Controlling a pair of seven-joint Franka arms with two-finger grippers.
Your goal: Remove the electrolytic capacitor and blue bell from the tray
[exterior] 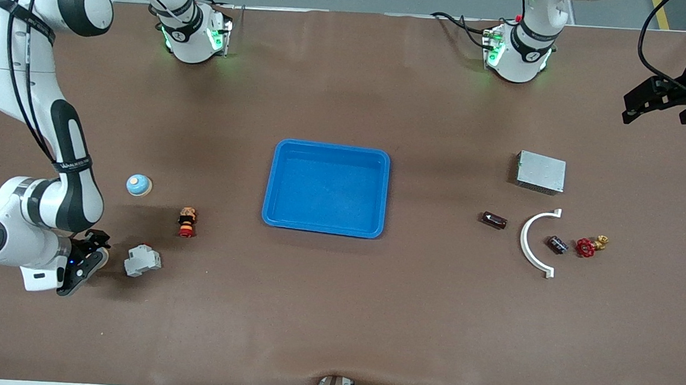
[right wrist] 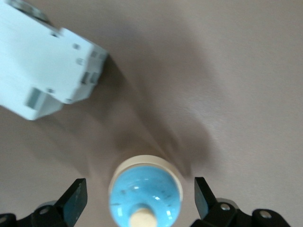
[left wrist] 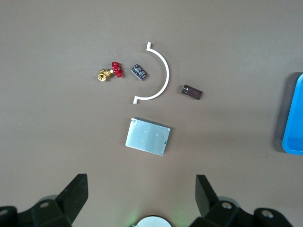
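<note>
Bell looks light, its glazed dome slippery; it sits between my right gripper's parted fingers, best pinched at the rim. My left gripper, also parted, waits aloft.

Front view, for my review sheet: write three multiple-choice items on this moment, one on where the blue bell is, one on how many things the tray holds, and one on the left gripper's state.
1. Where is the blue bell?
A. In the tray
B. On the table, toward the right arm's end
C. On the grey metal box

2. How many things lie in the tray?
A. None
B. One
C. Two

3. What state is the left gripper in?
A. Shut on a capacitor
B. Shut on nothing
C. Open, holding nothing

Answers:
1 B: the bell stands on the brown surface, well apart from the tray.
2 A: only the tray's bare blue floor shows.
3 C: in the left wrist view its fingers stand wide apart with only table between them.
</note>
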